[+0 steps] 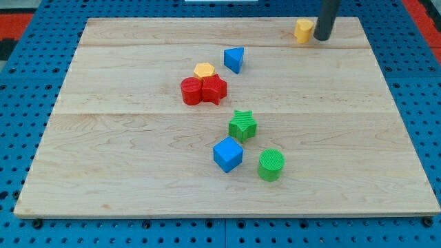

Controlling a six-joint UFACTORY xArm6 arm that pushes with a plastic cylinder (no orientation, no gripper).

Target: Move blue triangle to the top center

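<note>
My tip (322, 38), a plain rod with no claw to open or close, rests beside the small yellow block (303, 30) at the wooden bench's (138, 172) top right, with the blue plastic triangle (234, 59) well apart toward the view's lower left.

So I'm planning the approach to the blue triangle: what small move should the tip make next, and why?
Probably slide my tip toward the view's left and bottom, to get below the blue triangle. It now sits at the view's top right, beside the small yellow block, well off from the triangle, which needs pushing toward the view's top.
</note>
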